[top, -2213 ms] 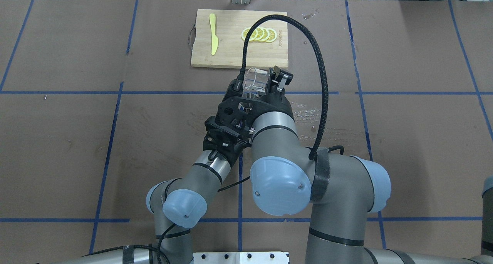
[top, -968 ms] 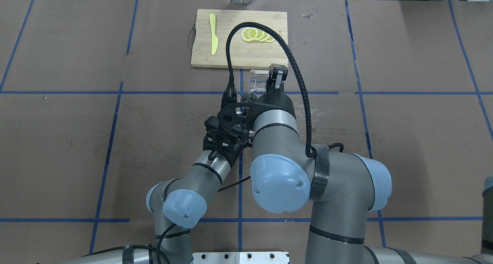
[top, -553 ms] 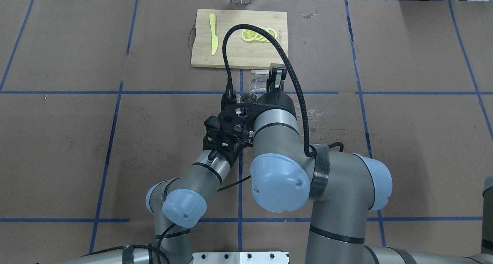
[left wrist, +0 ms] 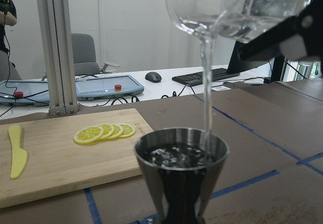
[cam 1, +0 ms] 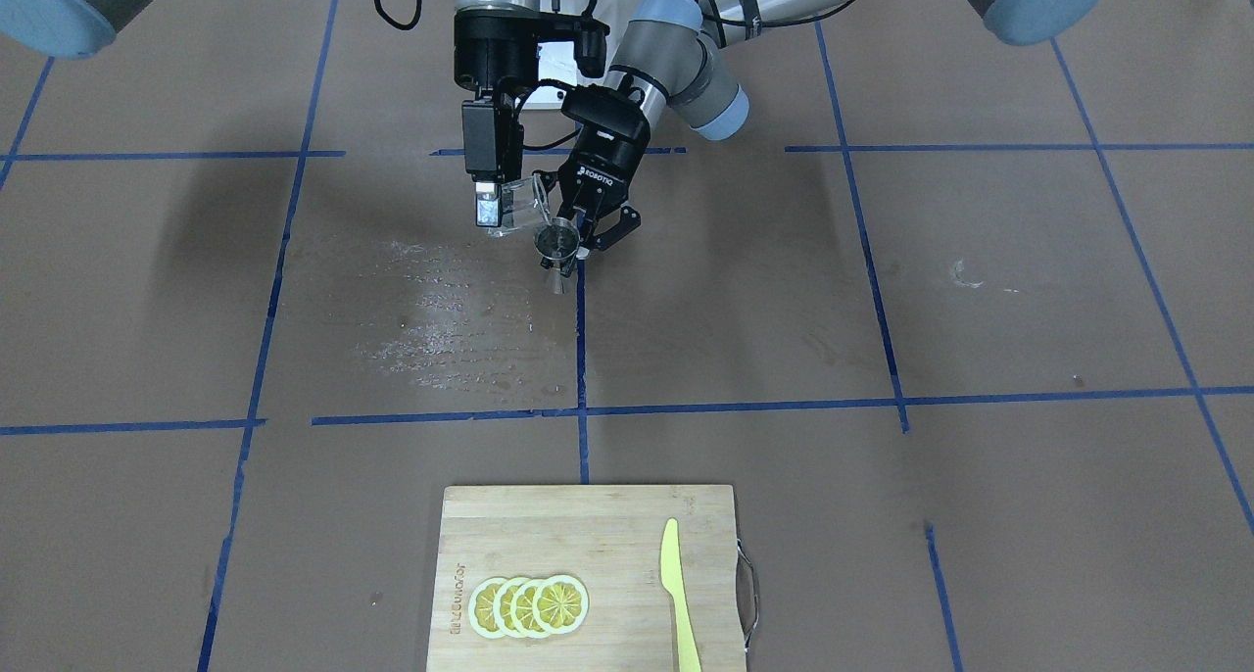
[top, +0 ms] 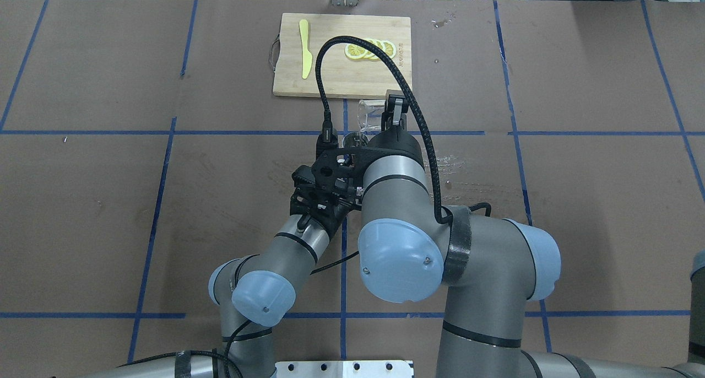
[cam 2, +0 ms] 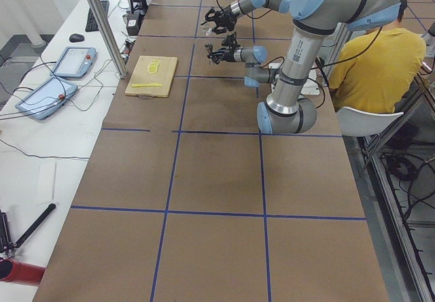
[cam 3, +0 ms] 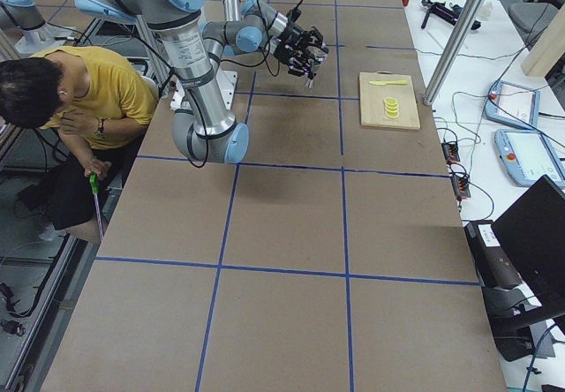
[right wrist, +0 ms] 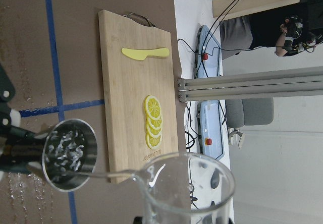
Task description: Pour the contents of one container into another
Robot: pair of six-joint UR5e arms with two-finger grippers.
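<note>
My right gripper [cam 1: 498, 212] is shut on the clear glass cup [cam 1: 516, 214], which is tipped with its lip over the steel jigger [cam 1: 557, 242]. In the left wrist view a thin stream of water [left wrist: 206, 88] falls from the glass cup [left wrist: 237, 9] into the jigger [left wrist: 181, 176], whose bowl is close to full. My left gripper [cam 1: 582, 239] is shut on the jigger's waist and holds it upright above the table. From overhead, the glass cup [top: 370, 113] shows past my right wrist, while the jigger [top: 352, 141] is mostly hidden. The right wrist view shows the jigger [right wrist: 70, 154] below the cup's rim [right wrist: 187, 183].
A bamboo cutting board [cam 1: 607, 540] lies at the far side of the table, with several lemon slices [cam 1: 529, 605] and a yellow plastic knife [cam 1: 678, 594] on it. A wet patch [cam 1: 431, 331] marks the brown table cover below the grippers. A person in yellow [cam 3: 84, 92] sits behind the robot.
Since 2.2 s ago my right wrist has rolled, tipping the glass cup over the jigger, and its cable has swung left. In the last half second almost nothing has moved.
</note>
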